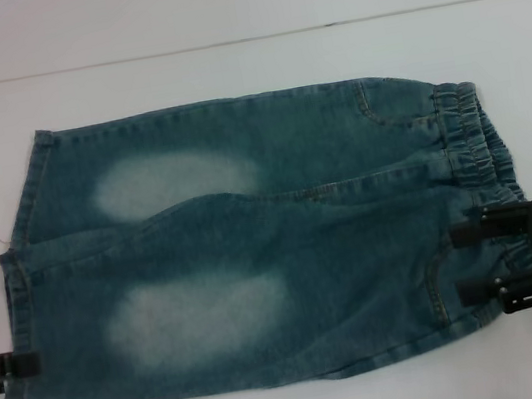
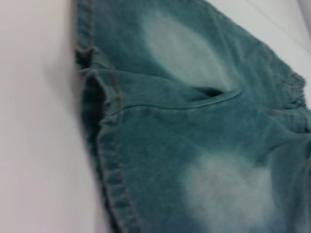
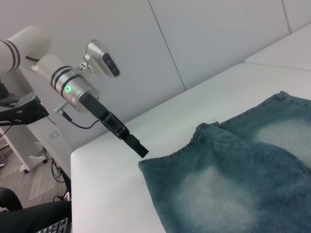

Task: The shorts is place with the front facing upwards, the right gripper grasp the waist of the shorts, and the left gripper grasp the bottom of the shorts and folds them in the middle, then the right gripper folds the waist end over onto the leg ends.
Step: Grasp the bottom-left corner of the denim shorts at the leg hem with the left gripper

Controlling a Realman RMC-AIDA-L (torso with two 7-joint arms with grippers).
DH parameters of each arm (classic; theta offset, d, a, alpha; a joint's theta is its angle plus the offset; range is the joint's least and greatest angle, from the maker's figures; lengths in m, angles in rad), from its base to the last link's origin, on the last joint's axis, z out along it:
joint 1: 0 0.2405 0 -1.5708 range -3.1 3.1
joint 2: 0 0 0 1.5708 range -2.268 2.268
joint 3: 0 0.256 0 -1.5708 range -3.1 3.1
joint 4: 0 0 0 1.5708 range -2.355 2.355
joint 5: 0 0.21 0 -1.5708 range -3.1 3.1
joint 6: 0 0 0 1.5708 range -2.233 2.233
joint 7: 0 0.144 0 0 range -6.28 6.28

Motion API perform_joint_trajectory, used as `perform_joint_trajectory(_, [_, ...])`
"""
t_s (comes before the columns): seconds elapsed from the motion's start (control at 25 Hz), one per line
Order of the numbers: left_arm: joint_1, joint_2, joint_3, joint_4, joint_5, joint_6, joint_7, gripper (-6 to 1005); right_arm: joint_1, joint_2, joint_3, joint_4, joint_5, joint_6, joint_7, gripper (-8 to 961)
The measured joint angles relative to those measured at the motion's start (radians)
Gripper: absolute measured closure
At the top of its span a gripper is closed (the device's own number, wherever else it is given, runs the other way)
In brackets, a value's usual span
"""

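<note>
there, the shorts [image 1: 244,253] lay flat on the white table [image 1: 225,69], long axis across it, waist [image 1: 475,141] rightward, leg ends [image 1: 19,299] leftward. the right gripper [image 1: 474,263] straddled the waist, prongs apart. the left gripper [image 1: 14,366] hovered just above the hem, open. bare table lay beyond.

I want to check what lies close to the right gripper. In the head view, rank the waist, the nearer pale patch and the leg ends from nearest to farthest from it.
From the right gripper:
1. The waist, right end of the shorts, under the gripper.
2. The nearer pale patch, mid-leg.
3. The leg ends, far left, by the left gripper.
</note>
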Motion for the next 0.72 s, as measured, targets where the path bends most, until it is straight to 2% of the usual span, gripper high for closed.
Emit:
perform_joint_trajectory(0.24, [0.000,0.002,-0.013,0.009,0.054,-0.021,-0.002,124,-0.001,0.000,0.000,0.002,0.001,0.000,0.001,102])
perform_joint_trajectory(0.72, [-0.002,-0.002,-0.002,-0.017,0.058,-0.037,-0.003,125,0.002,0.007,0.015,0.001,0.002,0.000,0.000,101])
